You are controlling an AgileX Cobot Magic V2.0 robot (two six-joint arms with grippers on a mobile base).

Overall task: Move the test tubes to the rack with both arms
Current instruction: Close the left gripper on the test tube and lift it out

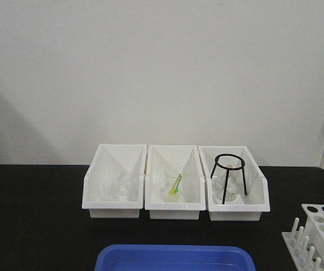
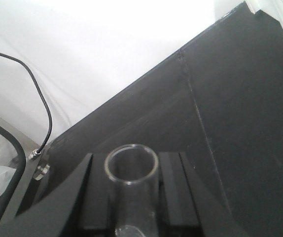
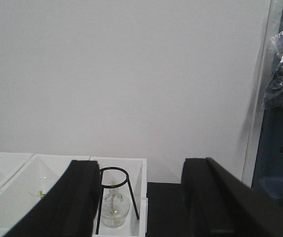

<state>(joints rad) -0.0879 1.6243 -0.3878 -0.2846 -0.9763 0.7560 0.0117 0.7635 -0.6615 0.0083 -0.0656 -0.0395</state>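
In the left wrist view my left gripper (image 2: 134, 163) is shut on a clear glass test tube (image 2: 131, 197). The tube stands between the black fingers (image 2: 99, 192) with its rimmed mouth pointing toward the camera, above the black tabletop (image 2: 240, 123). In the right wrist view my right gripper (image 3: 141, 168) is open and empty, held in the air and facing the white bins. The white rack (image 1: 320, 228), with round holes and upright pegs, stands at the table's front right corner in the front view. My right gripper does not show in the front view.
Three white bins stand in a row at the back: the left (image 1: 103, 161) holds glass beakers (image 1: 119, 189), the middle (image 1: 162, 155) a beaker with a yellow-green item (image 1: 175, 185), the right (image 1: 255, 175) a black wire tripod (image 1: 224, 189) over a glass flask (image 3: 115, 207). A blue tray (image 1: 173, 257) lies at the front centre.
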